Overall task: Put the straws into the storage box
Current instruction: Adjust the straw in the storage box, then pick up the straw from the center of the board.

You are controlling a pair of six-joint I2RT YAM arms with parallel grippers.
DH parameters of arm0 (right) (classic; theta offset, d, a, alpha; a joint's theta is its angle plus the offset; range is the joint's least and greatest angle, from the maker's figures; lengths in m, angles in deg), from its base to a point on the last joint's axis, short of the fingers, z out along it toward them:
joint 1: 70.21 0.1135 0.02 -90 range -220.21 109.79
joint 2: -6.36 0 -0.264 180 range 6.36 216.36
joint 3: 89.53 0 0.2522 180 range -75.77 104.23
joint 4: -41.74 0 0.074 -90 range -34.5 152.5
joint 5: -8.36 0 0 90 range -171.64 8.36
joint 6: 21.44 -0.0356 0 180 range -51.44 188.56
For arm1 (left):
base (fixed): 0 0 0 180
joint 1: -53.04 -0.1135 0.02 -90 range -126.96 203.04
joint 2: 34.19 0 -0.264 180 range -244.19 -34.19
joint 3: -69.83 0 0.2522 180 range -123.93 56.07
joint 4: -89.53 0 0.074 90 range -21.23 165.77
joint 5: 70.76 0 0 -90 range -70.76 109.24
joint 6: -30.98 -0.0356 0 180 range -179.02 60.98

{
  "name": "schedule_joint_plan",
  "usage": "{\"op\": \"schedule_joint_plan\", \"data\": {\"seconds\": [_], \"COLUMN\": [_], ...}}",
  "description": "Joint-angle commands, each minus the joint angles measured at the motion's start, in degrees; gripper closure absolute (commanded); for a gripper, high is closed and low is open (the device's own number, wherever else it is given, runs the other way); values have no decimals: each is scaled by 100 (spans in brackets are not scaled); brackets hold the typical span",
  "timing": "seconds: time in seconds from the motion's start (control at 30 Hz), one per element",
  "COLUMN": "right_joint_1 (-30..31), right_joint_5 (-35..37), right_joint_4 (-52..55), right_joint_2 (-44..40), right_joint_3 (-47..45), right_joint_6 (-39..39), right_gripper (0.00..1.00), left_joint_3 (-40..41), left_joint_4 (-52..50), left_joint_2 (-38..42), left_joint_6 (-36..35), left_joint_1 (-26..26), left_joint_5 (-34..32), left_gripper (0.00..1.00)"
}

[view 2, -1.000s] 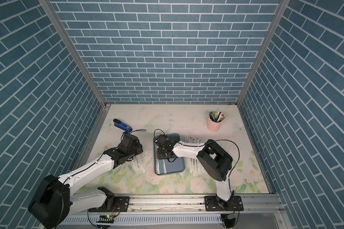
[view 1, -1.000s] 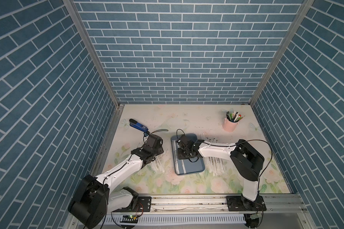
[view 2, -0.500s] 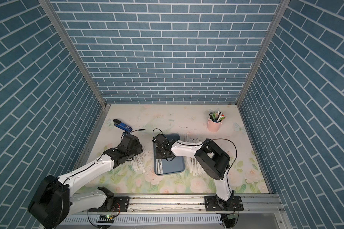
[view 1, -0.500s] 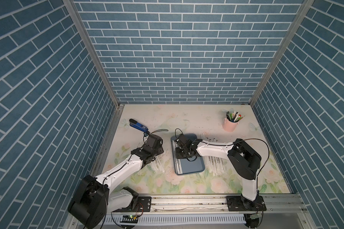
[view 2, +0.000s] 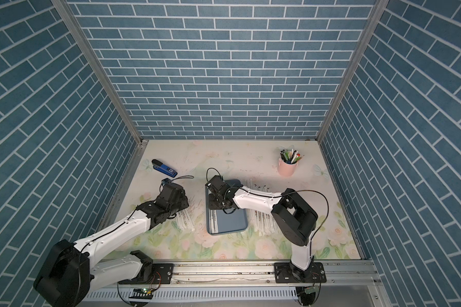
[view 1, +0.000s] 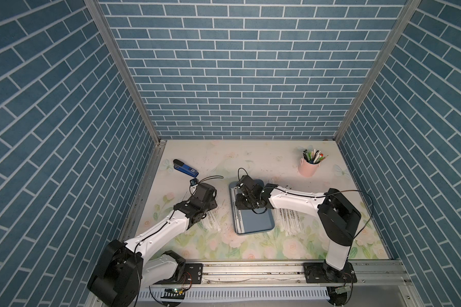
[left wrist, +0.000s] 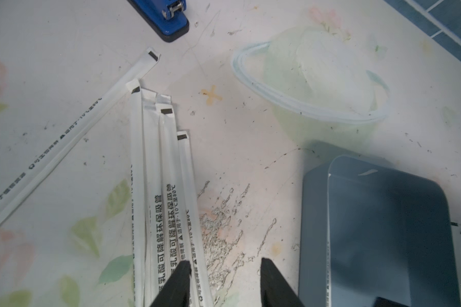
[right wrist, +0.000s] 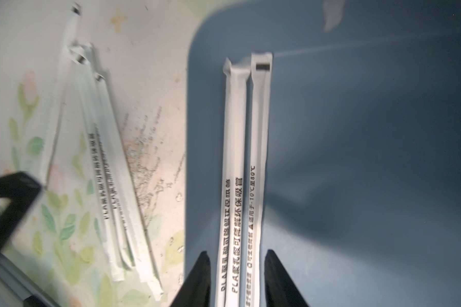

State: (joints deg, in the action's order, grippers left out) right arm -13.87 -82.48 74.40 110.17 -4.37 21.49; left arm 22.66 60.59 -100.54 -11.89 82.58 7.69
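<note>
The storage box (view 1: 260, 224) sits mid-table, its floor mostly bare. Most of the straws (right wrist: 246, 159) are not in it yet: a left heap (view 1: 210, 222) lies just beside it on the table and a right heap (view 1: 290, 222) lies on the other side. Only a few rest inside, along its left wall, so I'd say it's early going. The right gripper (right wrist: 237, 252) hangs over those few, fingers parted and pinching nothing. The left gripper (left wrist: 224, 260) is parted too and empty, at the left heap's edge.
</note>
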Motion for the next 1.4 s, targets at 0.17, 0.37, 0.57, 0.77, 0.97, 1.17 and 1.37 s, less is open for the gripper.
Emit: {"op": "schedule_joint_plan", "data": {"seconds": [0.17,0.37,0.57,0.77,0.97,1.17,1.37], "right_joint_1": [-202,-228,-245,-311,-342,-356,-351], "right_joint_5": [601,604,566,594,583,603,618], "right_joint_4": [250,81,35,43,35,35,-8], "right_joint_2": [-668,-711,-651,-686,-662,-638,-642], "right_joint_3": [-273,-450,-450,-469,-477,-469,-534], "right_joint_6": [365,356,396,435,453,462,439], "right_gripper": [65,66,66,66,67,67,67], "left_joint_3": [-104,-172,-291,-258,-280,-238,-123], "left_joint_4": [-153,-102,-7,57,105,158,153], "left_joint_2": [-729,-914,-972,-1186,-1334,-1469,-1460], "left_joint_6": [94,90,72,77,43,24,9], "left_joint_1": [17,17,43,53,52,52,52], "left_joint_5": [131,171,252,263,245,230,136], "left_gripper": [64,66,67,67,68,68,68]}}
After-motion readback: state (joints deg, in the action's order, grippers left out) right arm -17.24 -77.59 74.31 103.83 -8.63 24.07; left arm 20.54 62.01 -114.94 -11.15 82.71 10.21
